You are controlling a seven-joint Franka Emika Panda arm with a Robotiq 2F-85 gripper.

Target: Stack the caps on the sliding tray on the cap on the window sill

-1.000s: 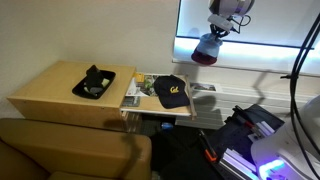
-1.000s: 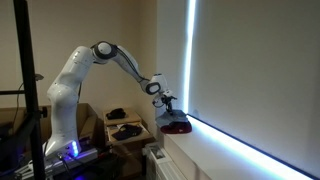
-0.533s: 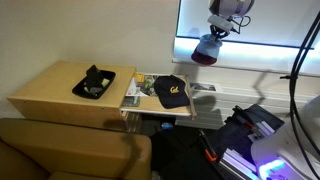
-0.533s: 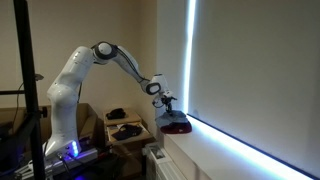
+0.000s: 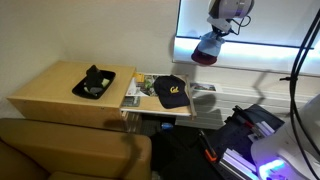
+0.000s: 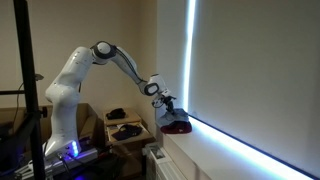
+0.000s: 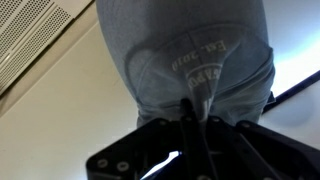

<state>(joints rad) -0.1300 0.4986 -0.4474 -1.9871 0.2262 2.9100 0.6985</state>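
Counter: a pale wooden counter point(image 5: 45, 95) stands behind a brown sofa, seen from above in an exterior view.
Small black tray: it sits on the counter point(image 5: 93, 83) with dark items in it that are too small to make out.
Sliding tray: a thin pale board point(image 5: 130, 101) juts out just beside the counter, on the window side.
Black cap: it lies on the sliding tray point(image 5: 170, 91), its yellow lettering facing up.
Arm: a white arm point(image 6: 100, 55) reaches from its base across to the window. Only the side-on exterior view shows its full reach.
Fingers: the wrist view shows them point(image 7: 190, 118) closed tight, pinching the light blue cap.
Light blue cap: it hangs from the fingers point(image 5: 207, 46), directly above the maroon cap. It fills the wrist view point(image 7: 185, 50), where a printed label shows on it, upside down.
Maroon cap: it rests on the window sill point(image 5: 203, 60), below the blue cap. The side-on exterior view shows it low on the ledge point(image 6: 177, 126). I cannot tell whether the two caps touch.
Window sill: a long pale ledge point(image 5: 260, 72) runs farthest back, under the bright window point(image 6: 192, 60).
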